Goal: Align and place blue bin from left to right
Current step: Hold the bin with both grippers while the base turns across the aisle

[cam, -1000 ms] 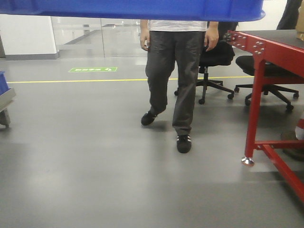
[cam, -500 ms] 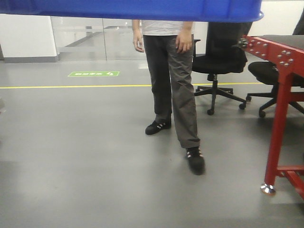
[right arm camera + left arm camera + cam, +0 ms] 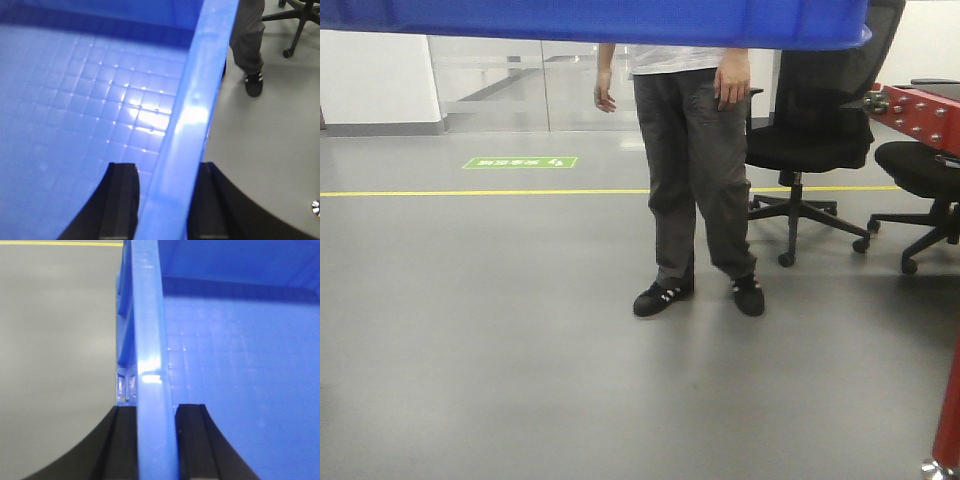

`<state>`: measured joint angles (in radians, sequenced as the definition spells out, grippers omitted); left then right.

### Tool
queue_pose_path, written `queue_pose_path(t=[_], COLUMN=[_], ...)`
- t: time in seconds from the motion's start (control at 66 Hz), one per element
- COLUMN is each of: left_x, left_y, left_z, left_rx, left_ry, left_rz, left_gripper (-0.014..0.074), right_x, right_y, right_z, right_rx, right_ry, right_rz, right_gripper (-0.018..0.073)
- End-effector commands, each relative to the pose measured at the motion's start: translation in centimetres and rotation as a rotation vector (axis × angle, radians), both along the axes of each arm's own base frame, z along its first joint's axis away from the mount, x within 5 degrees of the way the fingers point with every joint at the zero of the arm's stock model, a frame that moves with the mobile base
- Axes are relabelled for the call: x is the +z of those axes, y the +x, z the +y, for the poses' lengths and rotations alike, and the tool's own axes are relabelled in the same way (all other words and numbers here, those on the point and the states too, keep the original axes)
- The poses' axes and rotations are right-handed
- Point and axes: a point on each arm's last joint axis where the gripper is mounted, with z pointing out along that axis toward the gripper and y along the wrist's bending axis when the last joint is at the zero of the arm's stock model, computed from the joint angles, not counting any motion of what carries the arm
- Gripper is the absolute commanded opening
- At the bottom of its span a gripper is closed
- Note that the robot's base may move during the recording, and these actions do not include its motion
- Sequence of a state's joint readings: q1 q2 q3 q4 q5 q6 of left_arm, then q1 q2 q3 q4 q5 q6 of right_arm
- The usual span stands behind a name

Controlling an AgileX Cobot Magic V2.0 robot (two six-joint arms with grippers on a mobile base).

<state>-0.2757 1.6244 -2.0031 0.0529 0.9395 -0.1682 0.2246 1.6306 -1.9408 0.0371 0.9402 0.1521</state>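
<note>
The blue bin (image 3: 600,20) hangs lifted off the floor and fills the top edge of the front view. In the left wrist view its thick left rim (image 3: 147,315) runs straight between the black fingers (image 3: 125,440), and my left gripper (image 3: 156,440) is shut on that rim. The right wrist view shows the bin's gridded floor (image 3: 75,100) and its right rim (image 3: 200,90). My right gripper (image 3: 165,200) is shut on that rim, one finger inside the bin and one outside.
A person (image 3: 695,170) in grey trousers stands on the grey floor just ahead. Two black office chairs (image 3: 810,140) (image 3: 920,170) and a red table frame (image 3: 920,105) are at the right. A yellow floor line (image 3: 470,192) crosses behind.
The front view has moved forward: the red table slid toward the right edge and the chairs look nearer. The person stepped and now stands with feet together. Both grippers still hold the bin.
</note>
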Motion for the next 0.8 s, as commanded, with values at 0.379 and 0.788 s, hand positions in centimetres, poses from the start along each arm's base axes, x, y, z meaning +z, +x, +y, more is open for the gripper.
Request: queue_pose_path(t=[0.379, 0.788], left_x=[4.91, 4.91], left_y=[-0.87, -0.87], left_z=[-0.56, -0.56], left_rx=[-0.047, -0.047], left_ry=[-0.164, -0.164], left_rz=[-0.381, -0.381], left_gripper=[-0.0111, -0.0111], right_x=[1.42, 0.97], right_y=[0.08, 0.52], right_z=[-0.09, 0.01], right_rx=[-0.012, -0.012], right_ry=[0.039, 0.036], right_rz=[-0.11, -0.097], right_gripper=[-0.007, -0.007])
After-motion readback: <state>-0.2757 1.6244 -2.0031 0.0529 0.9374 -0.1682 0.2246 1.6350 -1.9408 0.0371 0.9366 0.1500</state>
